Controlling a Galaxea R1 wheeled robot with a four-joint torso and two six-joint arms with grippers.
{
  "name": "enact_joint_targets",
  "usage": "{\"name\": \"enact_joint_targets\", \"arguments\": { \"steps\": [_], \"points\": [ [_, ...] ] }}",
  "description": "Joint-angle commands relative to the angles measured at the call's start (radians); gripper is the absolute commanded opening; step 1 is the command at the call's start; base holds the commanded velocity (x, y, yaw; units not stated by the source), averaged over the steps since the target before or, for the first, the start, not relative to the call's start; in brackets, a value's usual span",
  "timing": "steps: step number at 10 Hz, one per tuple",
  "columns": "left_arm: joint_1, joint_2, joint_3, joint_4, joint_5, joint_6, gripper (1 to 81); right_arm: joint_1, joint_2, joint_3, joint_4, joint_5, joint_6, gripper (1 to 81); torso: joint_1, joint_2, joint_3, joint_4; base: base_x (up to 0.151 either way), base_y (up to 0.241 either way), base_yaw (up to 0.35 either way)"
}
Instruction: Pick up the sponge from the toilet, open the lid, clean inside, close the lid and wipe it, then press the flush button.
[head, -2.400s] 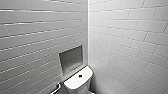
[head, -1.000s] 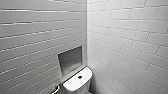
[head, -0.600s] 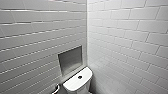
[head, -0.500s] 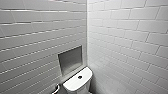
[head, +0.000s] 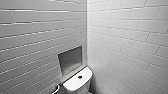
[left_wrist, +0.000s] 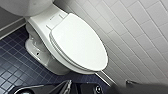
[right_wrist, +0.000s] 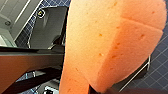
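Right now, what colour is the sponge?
The sponge is orange; right wrist view shows it best.

Toilet room, small, seen into a corner. White ceramic toilet (left_wrist: 37, 47) stands on a floor (left_wrist: 12, 72) of small dark blue square tiles, its oval lid (left_wrist: 78, 42) down over the bowl. Head view: cistern top (head: 73, 83) with a round flush button (head: 80, 77), close to the corner. Both walls (head: 130, 37) are clad in glossy white brick-laid tiles. A recessed grey niche (head: 70, 59) sits in the wall just above the cistern
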Motion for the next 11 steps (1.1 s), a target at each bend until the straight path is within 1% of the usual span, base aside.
{"name": "enact_joint_targets", "arguments": {
  "steps": [1,2,3,4,5,7,8,11],
  "points": [
    [-0.255,-0.115,0.197,-0.098,0.133,-0.034,81.1,0.023,0.001,-0.005,0.006,-0.042,-0.002,1.0,0.000,0.000,0.000,0.000,0.000,0.000,0.000],
    [-0.307,-0.134,0.245,-0.124,0.141,-0.035,81.1,0.023,0.003,-0.005,0.006,-0.044,-0.002,1.0,0.000,0.000,0.000,0.000,0.000,0.000,0.000],
    [-0.369,-0.137,0.279,-0.153,0.183,-0.037,81.1,0.023,0.003,-0.005,0.004,-0.052,-0.005,1.0,0.000,0.000,0.000,0.000,0.000,0.000,0.000],
    [-0.433,-0.125,0.303,-0.182,0.244,-0.035,81.1,0.020,0.003,-0.007,0.004,-0.052,-0.005,1.0,0.000,0.000,0.000,0.000,0.000,0.000,0.000],
    [-0.491,-0.102,0.306,-0.208,0.293,-0.037,81.1,0.017,0.003,-0.009,0.004,-0.044,-0.005,1.0,0.000,0.000,0.000,0.000,0.000,0.000,0.000],
    [-0.590,-0.056,0.300,-0.245,0.365,-0.037,81.1,0.015,0.003,-0.016,0.006,-0.039,-0.003,1.0,0.000,0.000,-0.001,0.000,0.000,0.000,0.000],
    [-0.622,-0.036,0.287,-0.256,0.385,-0.037,81.1,0.016,0.003,-0.018,0.006,-0.039,-0.003,1.0,0.000,0.000,-0.001,0.000,0.000,0.000,0.000],
    [-0.696,0.041,0.175,-0.307,0.388,-0.037,81.1,0.017,0.003,-0.018,0.004,-0.039,-0.003,1.0,0.000,0.001,-0.001,0.000,0.000,0.000,0.000]
  ]
}}
